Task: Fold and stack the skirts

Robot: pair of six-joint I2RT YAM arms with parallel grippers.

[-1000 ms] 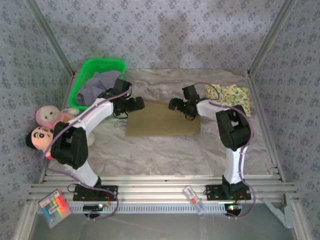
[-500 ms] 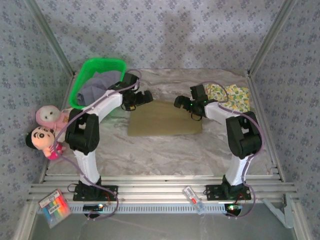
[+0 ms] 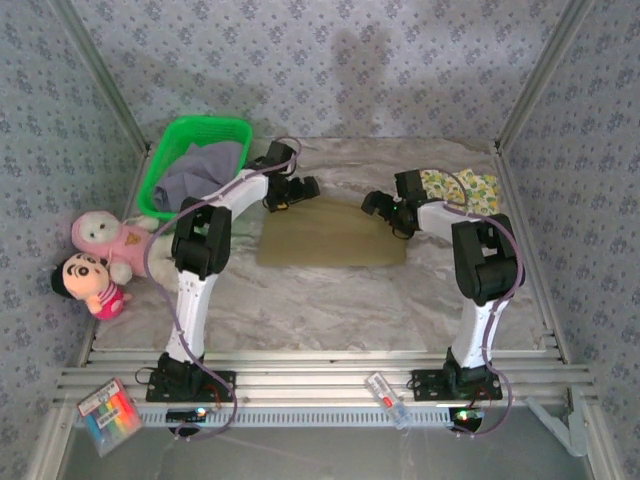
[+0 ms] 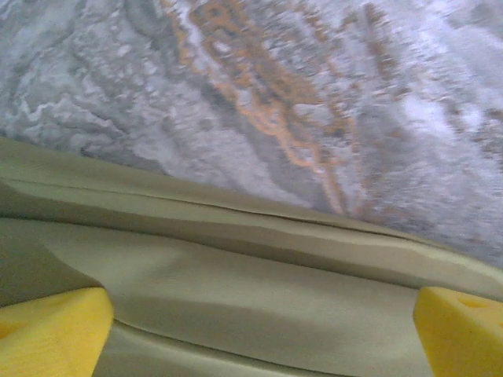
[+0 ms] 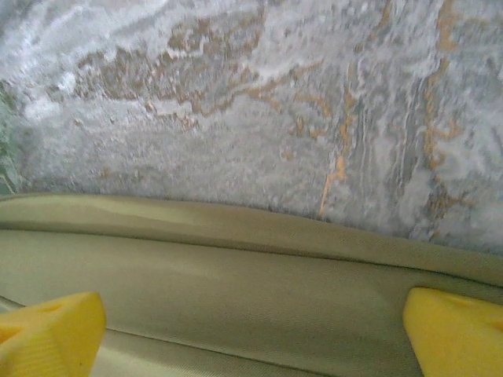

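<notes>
A grey skirt (image 3: 190, 172) lies in the basket (image 3: 210, 123) at left. The left gripper (image 3: 306, 187) and right gripper (image 3: 371, 201), both spread wide, sit at the far edge of the olive skirt (image 3: 330, 238), which lies flat mid-table. A floral skirt (image 3: 468, 190) lies at right.

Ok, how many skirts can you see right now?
3. The olive-khaki skirt lies flat in the middle; the floral skirt sits at the far right; the lavender-grey skirt is bunched in the green basket, far left. Another may be hidden under it.
</notes>
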